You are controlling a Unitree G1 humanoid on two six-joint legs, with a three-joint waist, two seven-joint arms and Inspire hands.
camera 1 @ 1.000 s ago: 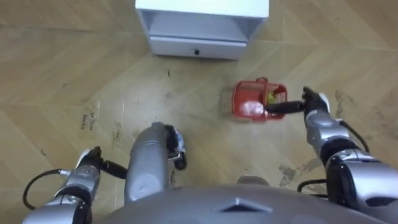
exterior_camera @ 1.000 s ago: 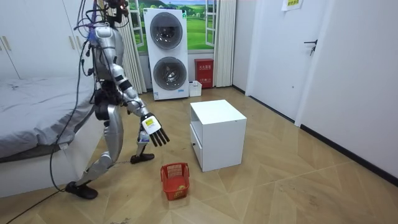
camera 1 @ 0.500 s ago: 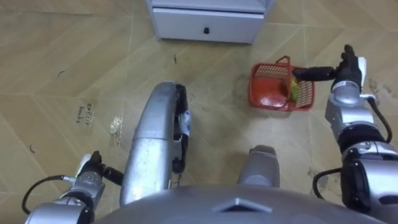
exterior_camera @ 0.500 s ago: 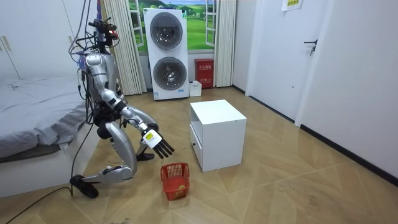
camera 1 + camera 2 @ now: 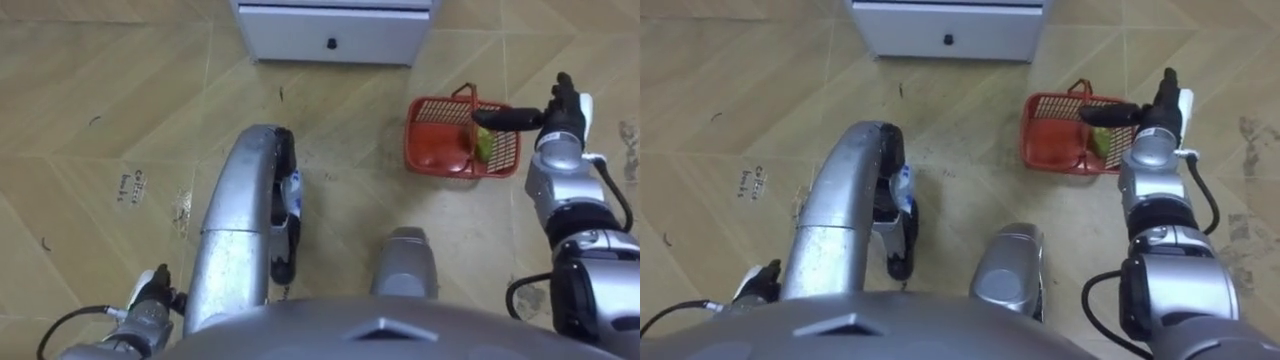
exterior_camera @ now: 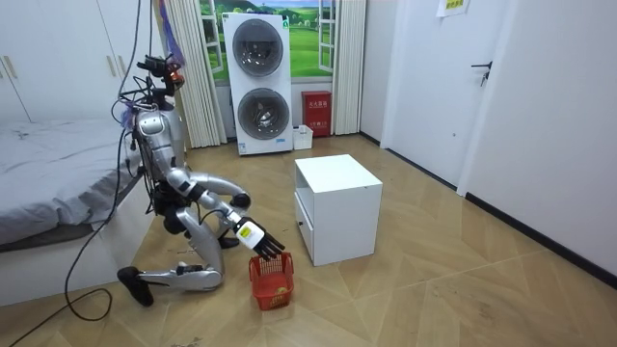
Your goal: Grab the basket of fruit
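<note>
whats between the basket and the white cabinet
Nothing but bare floor. In the left eye view, the stretch between the basket and the cabinet is plain wood.

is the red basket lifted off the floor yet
No, the red basket sits on the floor beside the white cabinet, and the right robot hand reaches over it with straight fingers.
</note>
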